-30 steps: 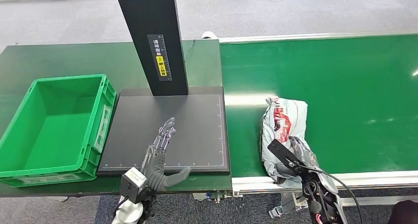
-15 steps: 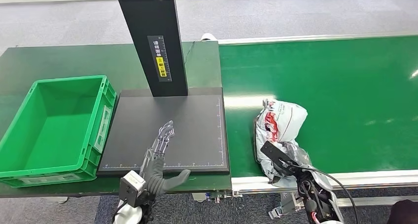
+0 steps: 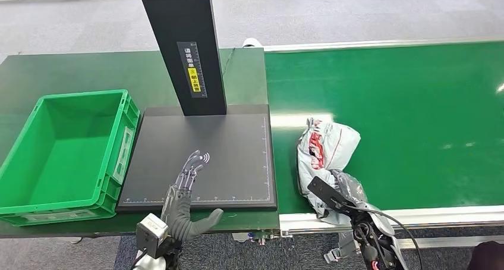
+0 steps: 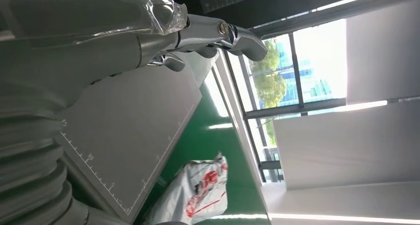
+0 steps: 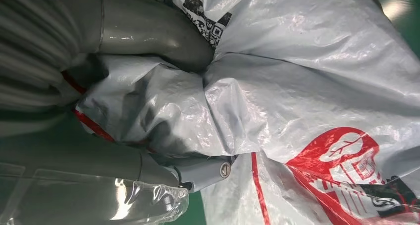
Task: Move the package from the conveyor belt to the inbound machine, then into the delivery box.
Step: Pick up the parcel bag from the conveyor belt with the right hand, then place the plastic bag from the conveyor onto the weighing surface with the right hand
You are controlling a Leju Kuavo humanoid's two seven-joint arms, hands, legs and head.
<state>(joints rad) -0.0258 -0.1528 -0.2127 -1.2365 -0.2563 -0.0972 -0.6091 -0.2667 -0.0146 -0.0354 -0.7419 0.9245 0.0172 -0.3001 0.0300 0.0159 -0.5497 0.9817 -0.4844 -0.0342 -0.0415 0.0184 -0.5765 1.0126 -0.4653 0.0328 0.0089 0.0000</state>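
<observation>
My right hand (image 3: 347, 192) clamped on package (image 3: 327, 146), thumb and fingers (image 5: 148, 36) bunching plastic between them. My left hand (image 3: 181, 198) empty, fingers apart over scanner plate (image 3: 238, 145).

Dark green desk (image 3: 71, 71) on the left carries an empty green delivery box (image 3: 65, 154) at its left side and, just beside it on the right, the inbound machine's black platform (image 3: 238, 145) with white ruler marks along its edges and a black upright column (image 3: 184, 44) bearing a label at the rear. Abutting the desk on the right, the bright green conveyor belt (image 3: 416, 97), edged by a pale rail, carries a crumpled grey-white package (image 3: 330, 145) with red printing near its front-left corner.
</observation>
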